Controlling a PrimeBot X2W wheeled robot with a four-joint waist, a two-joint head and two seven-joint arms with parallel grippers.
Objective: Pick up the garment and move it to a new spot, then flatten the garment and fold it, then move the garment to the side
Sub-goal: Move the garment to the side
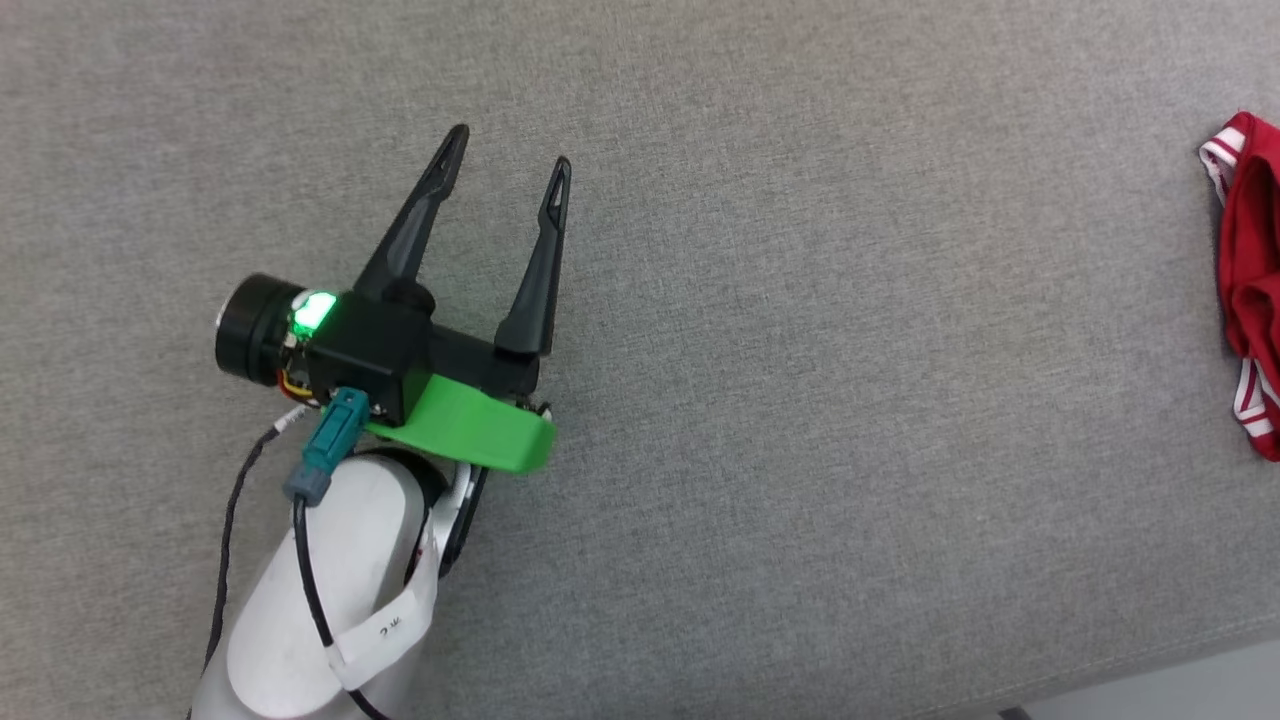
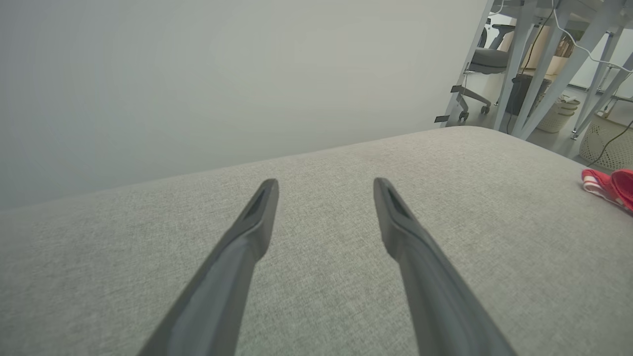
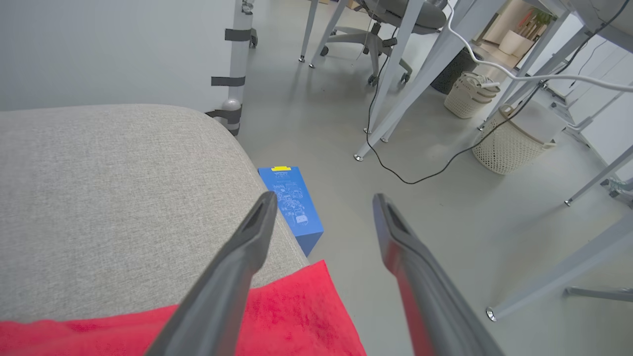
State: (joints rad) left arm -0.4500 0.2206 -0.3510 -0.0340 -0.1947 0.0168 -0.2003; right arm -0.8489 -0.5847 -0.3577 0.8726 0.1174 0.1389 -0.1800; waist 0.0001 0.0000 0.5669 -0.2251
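Note:
The garment, red with red-white striped trim, lies bunched at the right edge of the grey fabric surface, cut off by the frame. In the left wrist view the garment is a small red heap far right. My left gripper hovers open over bare fabric, far left of the garment; its fingers stand spread with nothing between them. From the right wrist, the garment spreads red beneath my right gripper, which is open, its fingers apart above the cloth near the surface's corner.
The grey surface ends at a rounded corner, with floor beyond. A blue box stands on the floor beside it. Slanted table legs, a black cable, woven baskets and an office chair are farther off.

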